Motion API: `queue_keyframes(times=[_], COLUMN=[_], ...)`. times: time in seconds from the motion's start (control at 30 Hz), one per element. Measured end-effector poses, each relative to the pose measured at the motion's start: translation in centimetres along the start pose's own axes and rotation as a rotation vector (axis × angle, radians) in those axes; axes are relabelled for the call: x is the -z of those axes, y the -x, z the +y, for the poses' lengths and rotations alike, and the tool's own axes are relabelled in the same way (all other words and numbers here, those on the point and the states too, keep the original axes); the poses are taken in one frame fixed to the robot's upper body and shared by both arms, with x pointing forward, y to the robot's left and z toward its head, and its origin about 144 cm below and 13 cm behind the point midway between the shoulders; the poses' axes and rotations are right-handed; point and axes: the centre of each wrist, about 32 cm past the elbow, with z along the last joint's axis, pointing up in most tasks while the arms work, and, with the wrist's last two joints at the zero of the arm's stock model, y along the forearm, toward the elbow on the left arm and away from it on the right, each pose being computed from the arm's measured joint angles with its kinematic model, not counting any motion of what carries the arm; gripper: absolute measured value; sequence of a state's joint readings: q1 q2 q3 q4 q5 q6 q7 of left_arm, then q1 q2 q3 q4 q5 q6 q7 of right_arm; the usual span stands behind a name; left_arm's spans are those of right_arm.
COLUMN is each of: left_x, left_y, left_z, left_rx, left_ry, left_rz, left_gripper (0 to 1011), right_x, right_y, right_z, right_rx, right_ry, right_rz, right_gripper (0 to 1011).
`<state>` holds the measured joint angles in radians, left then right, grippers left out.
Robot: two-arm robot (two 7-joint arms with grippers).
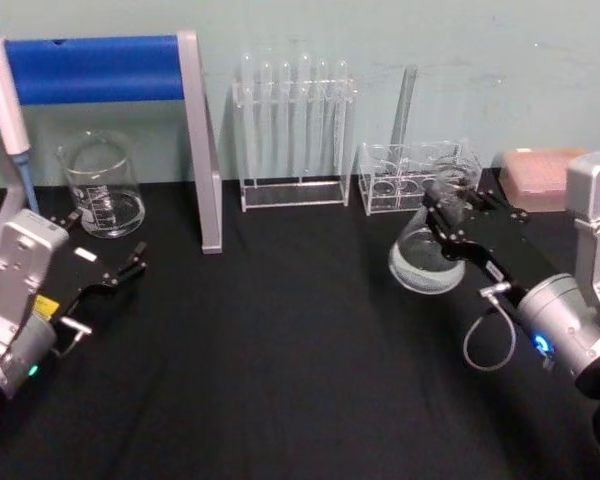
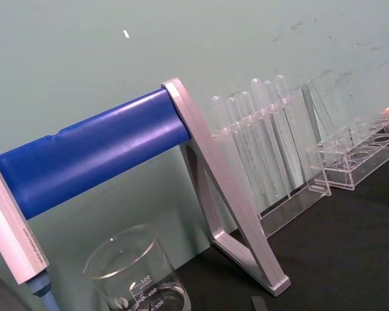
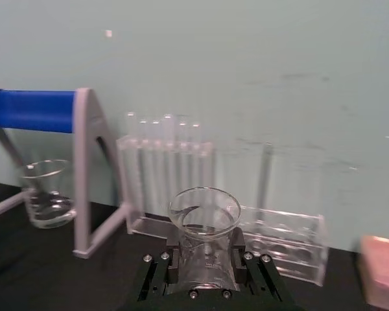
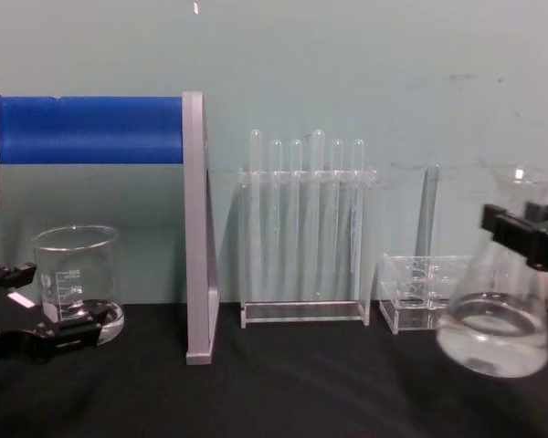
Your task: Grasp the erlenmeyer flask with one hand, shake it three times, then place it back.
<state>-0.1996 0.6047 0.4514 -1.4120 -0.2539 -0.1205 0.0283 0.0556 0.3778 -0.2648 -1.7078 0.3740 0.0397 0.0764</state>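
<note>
The erlenmeyer flask [image 1: 423, 263] is clear glass with a little clear liquid in its wide base. It hangs tilted just above the black table at the right, in front of the small clear rack. My right gripper [image 1: 448, 208] is shut on its neck, a black jaw on each side. The chest view shows the flask [image 4: 495, 321] leaning, with my right gripper [image 4: 527, 234] clamped below the rim. In the right wrist view the flask's open mouth [image 3: 204, 210] rises between the jaws of that gripper [image 3: 204, 267]. My left gripper [image 1: 105, 241] rests open at the table's left, near the beaker.
A glass beaker [image 1: 101, 187] stands at the back left under a blue bar on a grey stand [image 1: 202, 150]. A test tube rack [image 1: 293, 130] is at the back centre, a small clear rack [image 1: 400, 178] right of it, a pink box [image 1: 533, 177] far right.
</note>
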Motion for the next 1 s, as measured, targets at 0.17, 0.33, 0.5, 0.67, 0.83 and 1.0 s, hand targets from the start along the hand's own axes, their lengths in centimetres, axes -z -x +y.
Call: queue_keyframes(times=[0.17,0.33,0.5,0.67,0.83,1.0], left_x=[0.0,0.0,0.0,0.0,0.0,0.0], left_y=[0.0,0.0,0.0,0.0,0.0,0.0], left_z=[0.0,0.0,0.0,0.0,0.0,0.0], left_rx=[0.0,0.0,0.0,0.0,0.0,0.0], left_ry=[0.0,0.0,0.0,0.0,0.0,0.0], left_rz=[0.0,0.0,0.0,0.0,0.0,0.0], left_gripper=[1001,1001,1001,1001,1001,1001], right_x=[-0.2,-0.2,-0.3,-0.3,-0.2,-0.2], right_y=[0.0,0.2,0.7,1.6,2.9,4.7], right_z=[-0.5,-0.7,-0.6,0.1,1.1,2.2], right_rx=[0.051,0.063,0.042,-0.016,-0.111,-0.231], right_ry=[0.002,0.002,0.001,-0.001,-0.002,-0.005], right_rz=[-0.004,-0.01,-0.015,-0.017,-0.018,-0.017], right_gripper=[449,449,449,449,449,449])
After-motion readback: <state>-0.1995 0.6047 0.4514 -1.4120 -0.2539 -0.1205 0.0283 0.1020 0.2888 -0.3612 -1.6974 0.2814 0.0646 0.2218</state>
